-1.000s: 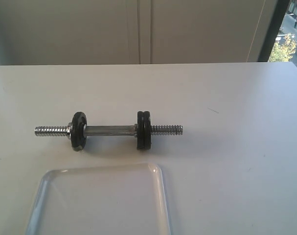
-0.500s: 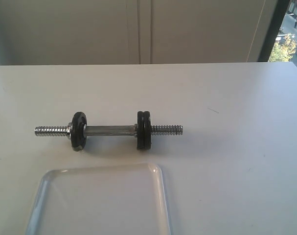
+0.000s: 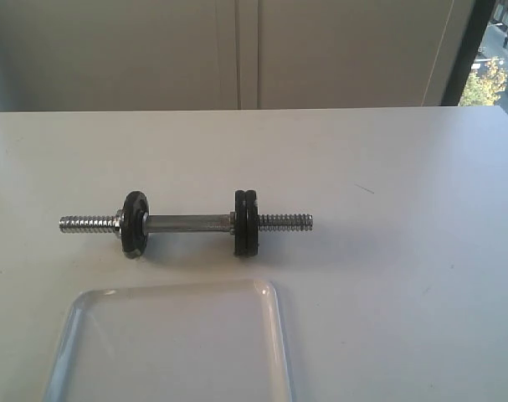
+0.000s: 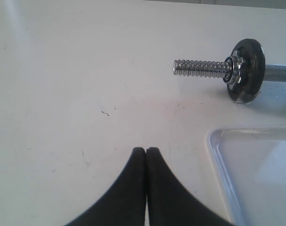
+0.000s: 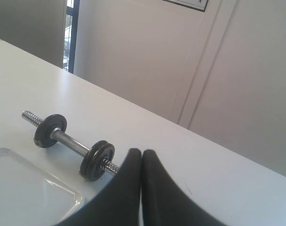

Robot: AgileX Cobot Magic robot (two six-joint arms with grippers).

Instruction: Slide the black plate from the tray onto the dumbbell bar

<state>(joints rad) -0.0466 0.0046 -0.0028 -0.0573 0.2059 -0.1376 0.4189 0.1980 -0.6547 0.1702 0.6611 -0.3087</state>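
The dumbbell bar (image 3: 189,223) is laid flat across the white bench (image 3: 404,209), its threaded ends left bare. The black plate (image 3: 253,222) is seen upright on the bar, at the right end of the smooth middle, pressed against a second disc (image 3: 240,222) just inside it. A single disc (image 3: 135,224) is seated at the other end of the middle, with a chrome collar beside it. The tray (image 3: 274,335) is set on the bench nearer the camera, close to the bar but apart from it. The left claw (image 4: 146,151) is pressed together on nothing above bare bench, near the tray's corner. The right claw (image 5: 141,153) is likewise pressed together, with nothing pinched.
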